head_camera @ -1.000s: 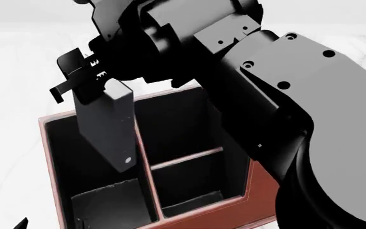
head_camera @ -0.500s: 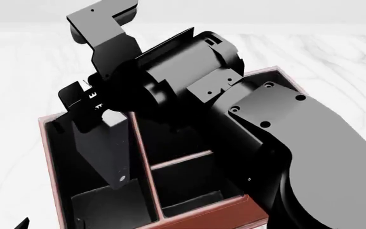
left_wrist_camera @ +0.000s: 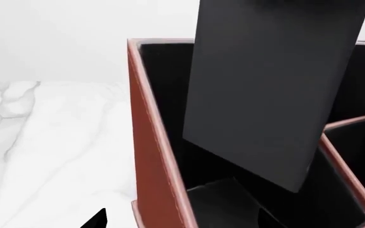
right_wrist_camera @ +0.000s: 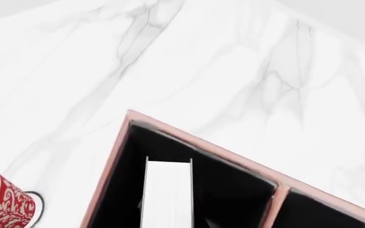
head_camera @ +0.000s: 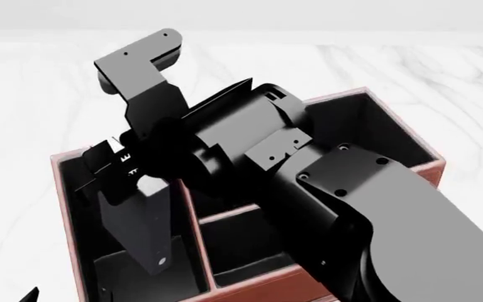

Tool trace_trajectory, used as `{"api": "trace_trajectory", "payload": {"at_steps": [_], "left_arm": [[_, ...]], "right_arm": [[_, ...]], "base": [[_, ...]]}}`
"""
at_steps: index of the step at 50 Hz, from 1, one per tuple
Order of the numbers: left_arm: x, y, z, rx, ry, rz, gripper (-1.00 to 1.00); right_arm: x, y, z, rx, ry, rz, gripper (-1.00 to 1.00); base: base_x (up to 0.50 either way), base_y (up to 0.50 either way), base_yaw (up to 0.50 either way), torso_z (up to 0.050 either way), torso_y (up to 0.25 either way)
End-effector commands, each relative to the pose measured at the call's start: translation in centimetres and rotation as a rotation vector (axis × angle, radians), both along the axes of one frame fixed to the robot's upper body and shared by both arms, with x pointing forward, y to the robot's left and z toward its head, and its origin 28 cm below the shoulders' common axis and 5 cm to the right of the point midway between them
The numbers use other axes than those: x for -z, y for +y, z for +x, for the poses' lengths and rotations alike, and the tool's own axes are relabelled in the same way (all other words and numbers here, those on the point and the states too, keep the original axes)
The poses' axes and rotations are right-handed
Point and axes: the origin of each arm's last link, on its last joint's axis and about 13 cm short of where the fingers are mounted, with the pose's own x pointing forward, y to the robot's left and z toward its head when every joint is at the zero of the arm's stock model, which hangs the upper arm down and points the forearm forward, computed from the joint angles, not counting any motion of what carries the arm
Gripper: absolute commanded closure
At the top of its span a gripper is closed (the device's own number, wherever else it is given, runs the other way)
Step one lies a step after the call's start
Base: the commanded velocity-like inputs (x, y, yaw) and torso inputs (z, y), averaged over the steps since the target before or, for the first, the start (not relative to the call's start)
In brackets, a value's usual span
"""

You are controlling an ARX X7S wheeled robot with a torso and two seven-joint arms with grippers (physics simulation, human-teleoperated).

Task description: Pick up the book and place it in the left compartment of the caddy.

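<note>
1. The book [head_camera: 139,231] hangs tilted inside the left compartment [head_camera: 86,207] of the caddy [head_camera: 263,283], its lower corner above the black floor and not resting on it.
2. The right gripper [head_camera: 120,165] grasps the book by its upper end; the jaws are clenched on it just above the caddy's far rim.
3. The right arm [head_camera: 326,207] reaches across the caddy from the near right corner toward the far left corner and hides much of the middle sections.
4. In the left wrist view the book's black cover [left_wrist_camera: 268,90] fills the upper part of the compartment, leaning, with the outer wall [left_wrist_camera: 154,156] beside it and apart from it.
5. In the right wrist view the white page edges [right_wrist_camera: 165,192] show from above, between the outer wall and the divider [right_wrist_camera: 273,204], touching neither.
6. A red-and-white mug [right_wrist_camera: 5,204] stands on the marble table [right_wrist_camera: 189,61], well apart from the caddy's left wall.
7. Of the left gripper only the two black tips show at the table's near left edge; its jaws stand wide apart.
</note>
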Motion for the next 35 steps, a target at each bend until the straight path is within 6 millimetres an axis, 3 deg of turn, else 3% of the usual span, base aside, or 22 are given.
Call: {"api": "trace_trajectory", "payload": {"at_steps": [1,20,35], "left_arm": [[0.0,0.0,0.0,0.002,0.000,0.000,-1.00],[0.0,0.0,0.0,0.005,0.000,0.001,-1.00],[0.0,0.0,-0.1,0.006,0.000,0.001,-1.00]], "right_arm": [[0.5,0.0,0.2,-0.013,-0.016,0.009,1.00],[3.7,-0.3,0.1,-0.022,0.045,0.010,1.00],[4.2,-0.3,0.0,-0.026,0.061,0.006,1.00]], "base": [[0.00,0.00,0.00,0.000,0.000],[0.00,0.00,0.00,0.000,0.001],[0.00,0.00,0.00,0.000,0.001]]}}
